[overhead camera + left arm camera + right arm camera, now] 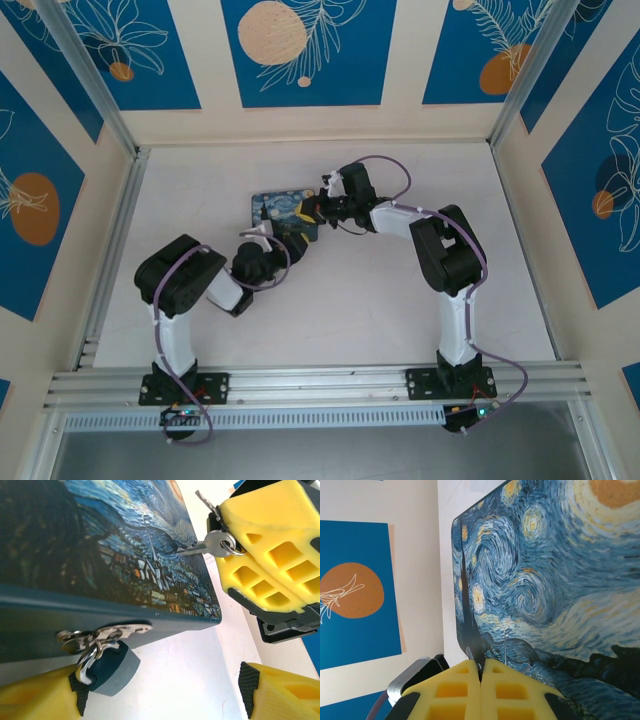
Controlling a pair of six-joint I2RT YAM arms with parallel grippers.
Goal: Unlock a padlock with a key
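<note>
white tabletop, box, hasped padlock, key

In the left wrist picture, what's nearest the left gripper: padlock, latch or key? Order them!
From the left gripper:
1. padlock, bottom left, beside its finger.
2. latch, just above, on the box edge.
3. key, upper right, farthest.
</note>
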